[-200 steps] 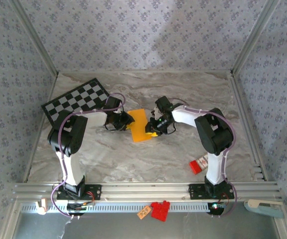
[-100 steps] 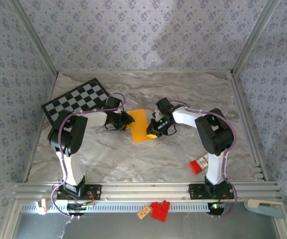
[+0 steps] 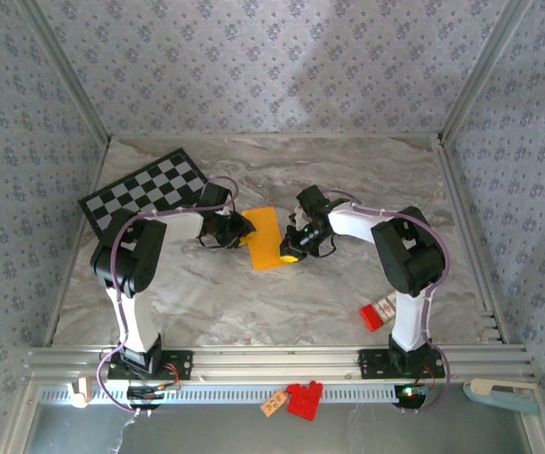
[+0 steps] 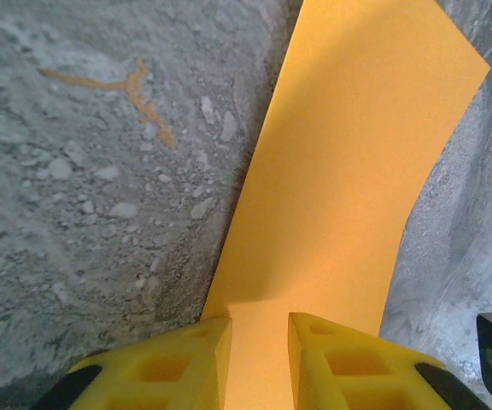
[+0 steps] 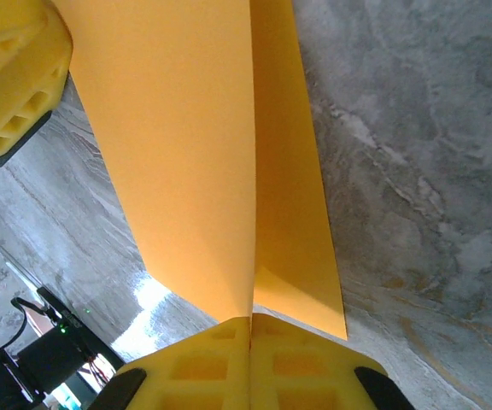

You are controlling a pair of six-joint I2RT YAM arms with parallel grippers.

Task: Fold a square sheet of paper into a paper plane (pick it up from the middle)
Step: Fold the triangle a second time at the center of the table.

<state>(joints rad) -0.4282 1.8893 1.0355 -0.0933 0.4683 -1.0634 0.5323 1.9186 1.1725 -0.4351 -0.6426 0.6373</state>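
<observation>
- Closure is the change in the top view. The right end effector (image 3: 291,253), whose jaws stood a little apart a second ago, now has them drawn together at the right edge of the square sheet of paper (image 3: 265,236). The left end effector (image 3: 244,230) sits at the sheet's left edge as before. The sheet is in the middle of the counter (image 3: 254,303), between the two.
- In the left wrist view, we see the left end effector (image 4: 259,346) with a narrow gap between its jaws. The sheet (image 4: 348,171) runs into that gap and curves up off the counter (image 4: 101,171). It is not actually pinched.
- In the right wrist view, the right end effector (image 5: 252,346) is clamped on the sheet (image 5: 186,154), whose two layers meet at the seam between its jaws. We judge the right side is now secured for a crease. There is no dart shape yet.
</observation>
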